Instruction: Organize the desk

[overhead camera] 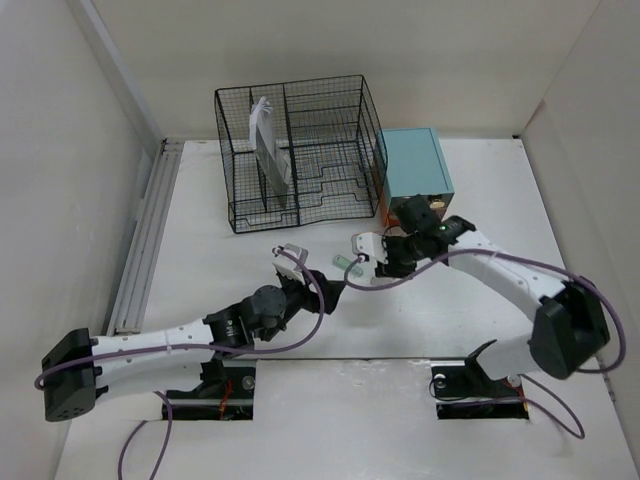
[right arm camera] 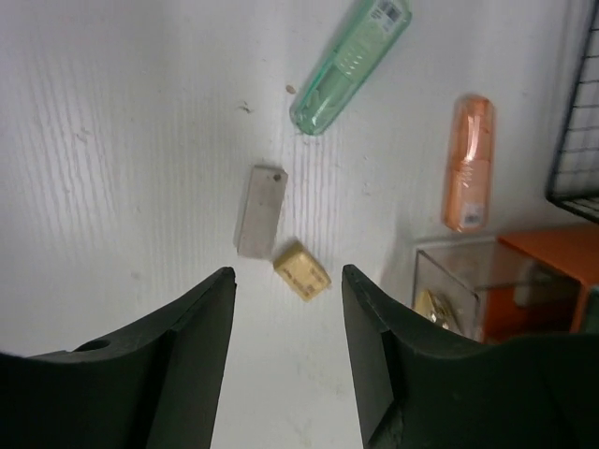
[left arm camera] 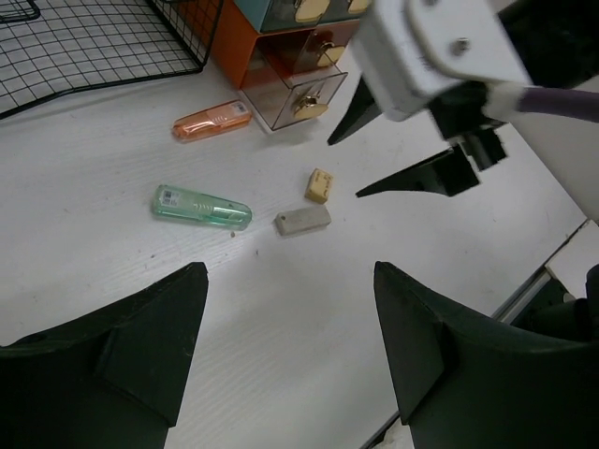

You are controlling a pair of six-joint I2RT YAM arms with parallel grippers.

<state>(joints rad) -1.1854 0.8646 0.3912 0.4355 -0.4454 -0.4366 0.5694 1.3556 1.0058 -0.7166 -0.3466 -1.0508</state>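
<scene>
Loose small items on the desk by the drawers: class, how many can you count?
4 on the desk: a green translucent tube, a grey block beside it, a small yellow block close by, and an orange tube near the open drawer. More may be hidden.

- wire rack (overhead camera: 300, 150): 1, and 1 white paper bundle (overhead camera: 268, 140) inside
- teal drawer box (overhead camera: 415, 165): 1
- clear drawers (left arm camera: 295, 98): at least 2 that I can make out
- see-through tubes: 2, so green tube (left arm camera: 202, 207) plus orange tube (left arm camera: 211, 121)
- small blocks: 2, grey block (left arm camera: 302, 221) and yellowish block (left arm camera: 319, 185)
- arms: 2, left arm (overhead camera: 150, 350), right arm (overhead camera: 500, 272)
- grippers: 2, left gripper (left arm camera: 285, 309), right gripper (left arm camera: 343, 168)
- desk (overhead camera: 200, 260): just 1
</scene>
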